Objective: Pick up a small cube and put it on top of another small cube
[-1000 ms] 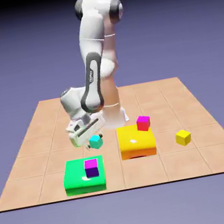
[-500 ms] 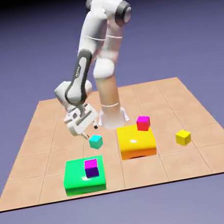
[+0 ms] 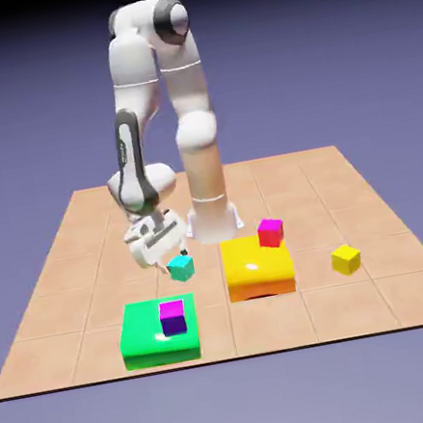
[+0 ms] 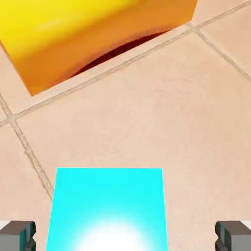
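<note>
The small teal cube [image 3: 181, 268] rests on the tiled table, left of the big yellow-and-orange block. In the hand view the teal cube [image 4: 107, 210] fills the bottom centre, large, between the two grey fingertips [image 4: 17, 235] at the lower corners. My gripper [image 3: 171, 252] hovers just above and slightly behind that cube, jaws wide open, with a gap on each side of the cube and nothing gripped. The small yellow cube [image 3: 346, 259] sits alone on the table at the exterior view's right.
A large yellow-and-orange block [image 3: 257, 266] carries a magenta-topped red cube [image 3: 271, 232]; the same block [image 4: 88, 34] fills the hand view's top. A flat green block [image 3: 159, 331] with a magenta-topped purple cube [image 3: 173, 317] lies near the front edge.
The arm has swung its upper links toward the exterior view's left and straightened up. The hand stays over the teal cube, still open; the cube has not moved.
</note>
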Robot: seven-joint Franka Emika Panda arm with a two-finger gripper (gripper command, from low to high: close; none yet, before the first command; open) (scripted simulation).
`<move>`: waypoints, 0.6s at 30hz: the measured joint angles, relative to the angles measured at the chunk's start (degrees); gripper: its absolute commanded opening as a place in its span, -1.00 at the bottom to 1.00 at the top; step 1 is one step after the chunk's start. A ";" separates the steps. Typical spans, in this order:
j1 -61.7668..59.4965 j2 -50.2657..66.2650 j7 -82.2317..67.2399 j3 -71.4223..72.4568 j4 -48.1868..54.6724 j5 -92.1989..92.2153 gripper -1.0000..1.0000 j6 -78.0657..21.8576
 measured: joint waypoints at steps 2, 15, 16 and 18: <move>0.12 -4.15 -1.23 -0.20 0.56 0.58 0.00 3.82; -0.43 10.75 3.22 0.60 -1.45 -1.55 -1.00 -9.91; -0.34 12.82 3.85 0.63 -1.72 -1.85 -1.00 -11.83; -0.50 16.97 5.10 0.82 -2.28 -2.46 -1.00 -15.65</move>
